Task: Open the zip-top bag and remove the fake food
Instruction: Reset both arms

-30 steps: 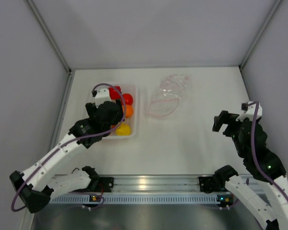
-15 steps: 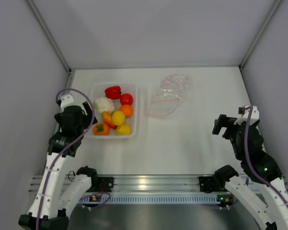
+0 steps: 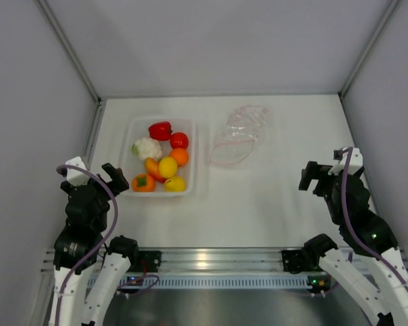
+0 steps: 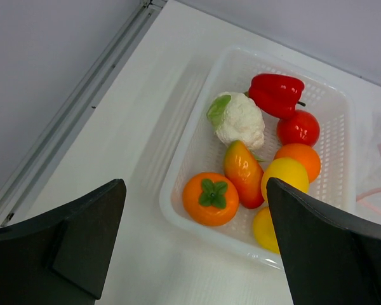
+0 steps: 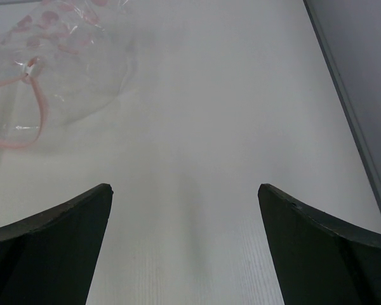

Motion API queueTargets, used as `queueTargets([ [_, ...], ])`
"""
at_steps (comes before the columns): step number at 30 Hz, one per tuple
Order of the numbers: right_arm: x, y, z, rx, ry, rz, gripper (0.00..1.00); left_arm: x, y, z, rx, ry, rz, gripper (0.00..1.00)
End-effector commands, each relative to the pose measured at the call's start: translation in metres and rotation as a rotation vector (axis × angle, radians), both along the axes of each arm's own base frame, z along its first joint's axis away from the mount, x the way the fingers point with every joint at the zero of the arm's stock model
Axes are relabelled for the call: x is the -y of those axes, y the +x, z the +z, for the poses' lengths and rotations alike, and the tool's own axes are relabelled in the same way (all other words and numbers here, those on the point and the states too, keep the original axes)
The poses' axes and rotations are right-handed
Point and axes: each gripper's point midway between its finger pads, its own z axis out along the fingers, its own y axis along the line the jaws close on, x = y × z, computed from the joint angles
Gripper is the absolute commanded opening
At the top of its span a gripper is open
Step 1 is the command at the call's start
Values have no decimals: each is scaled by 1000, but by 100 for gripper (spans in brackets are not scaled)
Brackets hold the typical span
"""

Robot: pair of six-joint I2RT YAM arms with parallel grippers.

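Note the left fingers [image 4: 76, 241] spread fully: released, grasping nothing. Note the same at the right fingers [image 5: 44, 241]: wide apart, empty, only bare worktop [image 5: 197, 159] between them.

Compare with a second ago. Find the left arm withdrawn from above the tray [image 3: 192, 156], formerly masking much of the contents, to 8 o'clock on the worktop, close to its own base. Find the right arm almost unmoved at 4 o'clock, well apart from everything.

Locate the fake food [image 3: 163, 161] inside the tray at 11 o'clock, now fully uncovered: cauliflower [image 4: 241, 121], red pepper [image 4: 276, 94], tomato [image 4: 298, 127], persimmon [image 4: 209, 198], plus yellow and orange pieces, packed touching one another.

Locate the zip-top bag [image 3: 236, 134] at 12 to 1 o'clock, near the tray but not touching it, lying flat in an unchanged position, pink zip strip [image 5: 40, 108] parted into a loop. See no food through the clear plastic.

Treat removal as most likely complete, judging from the flat bag and the filled tray. Read the withdrawal as a retreat toward rest. Expect no further grasp.
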Motion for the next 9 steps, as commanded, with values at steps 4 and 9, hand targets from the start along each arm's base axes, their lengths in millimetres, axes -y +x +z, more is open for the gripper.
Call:
queueTargets([
  [4,-8,5,24,57,46,23,100,9,12,-8,-23,-8,-27,98],
  [9,-13,7,29,69,62,44,100,2,18,-23,-71,-23,45,98],
])
